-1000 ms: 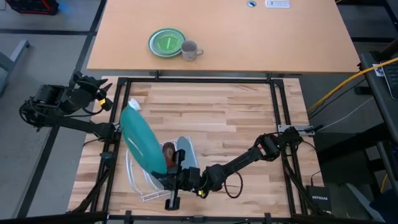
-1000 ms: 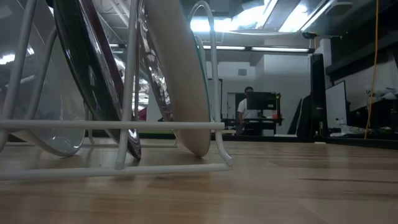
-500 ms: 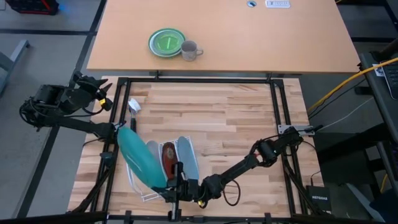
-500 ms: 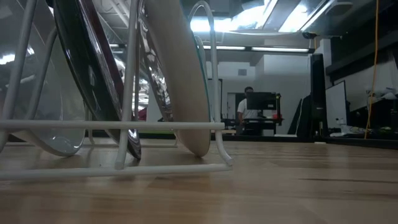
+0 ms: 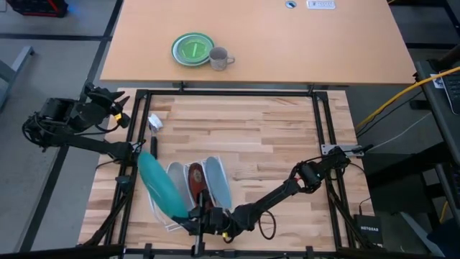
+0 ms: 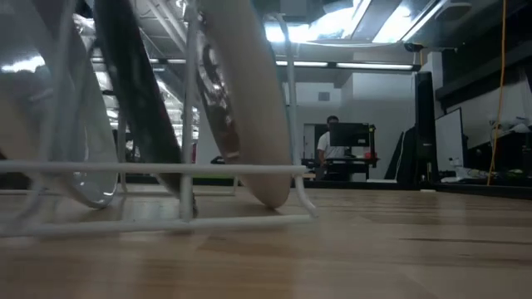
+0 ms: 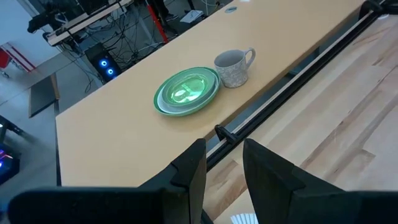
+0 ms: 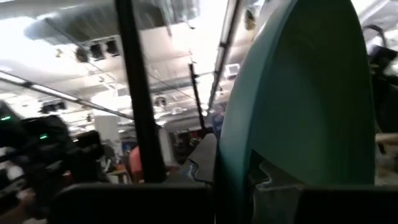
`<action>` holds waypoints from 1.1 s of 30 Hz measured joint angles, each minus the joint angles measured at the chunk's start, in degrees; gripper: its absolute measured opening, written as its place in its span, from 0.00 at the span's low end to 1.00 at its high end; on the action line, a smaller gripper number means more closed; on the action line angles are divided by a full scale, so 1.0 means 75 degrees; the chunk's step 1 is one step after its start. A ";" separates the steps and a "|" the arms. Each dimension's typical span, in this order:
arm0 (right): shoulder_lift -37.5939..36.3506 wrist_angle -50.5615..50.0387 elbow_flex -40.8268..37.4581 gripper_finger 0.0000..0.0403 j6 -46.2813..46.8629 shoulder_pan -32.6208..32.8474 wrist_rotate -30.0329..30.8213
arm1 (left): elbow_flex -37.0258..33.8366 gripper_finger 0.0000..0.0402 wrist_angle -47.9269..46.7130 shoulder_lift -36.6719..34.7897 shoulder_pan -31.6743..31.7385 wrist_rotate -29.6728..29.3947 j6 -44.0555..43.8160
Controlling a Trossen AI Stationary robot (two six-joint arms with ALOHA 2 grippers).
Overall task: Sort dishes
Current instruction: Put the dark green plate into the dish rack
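Note:
My right gripper (image 5: 192,216) is well above the table near its near edge, shut on the dark teal plate (image 5: 158,183), which stands on edge over the left end of the white wire rack (image 5: 167,227). In the rack, to the right of it, stand the white plate (image 5: 177,180), the dark red plate (image 5: 195,180) and the light blue plate (image 5: 218,183), each on its rim between the wires. The low view shows the rack (image 6: 166,169) and plates from close up. My left gripper (image 5: 118,115) waits open beyond the table's left edge. My right gripper pinches the teal plate at its rim (image 8: 249,143), at the plate's near end, with one finger (image 8: 205,162) on each face. The fingers come level from the right, near the table's near edge. The plate stands on edge, leaning left; whether its lower rim touches the rack I cannot tell.
A light wooden table behind carries a small green plate (image 5: 192,49) and a grey mug (image 5: 220,57), both also in the left wrist view (image 7: 186,93). A small white object (image 5: 154,122) lies near the table's left edge. Bare wood spreads right of the rack.
My right gripper has moved toward the near edge, going down. The teal plate has come down with it, from reaching far up the table's left side to standing lower and more on edge at the rack's left end. The rack has shifted slightly in the low view.

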 joint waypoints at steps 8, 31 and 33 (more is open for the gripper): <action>0.0006 -0.0507 -0.0012 0.04 0.0330 -0.0044 0.0956 | -0.0003 0.24 -0.0003 0.0000 0.0000 0.0000 0.0009; 0.0006 -0.3509 -0.0012 0.16 0.2956 -0.0489 0.0585 | -0.0341 0.24 0.0000 -0.0006 0.0000 0.0062 0.0388; 0.0006 -0.3507 -0.0012 0.20 0.2976 -0.0512 0.0370 | -0.0341 0.24 0.0000 -0.0006 0.0000 0.0064 0.0393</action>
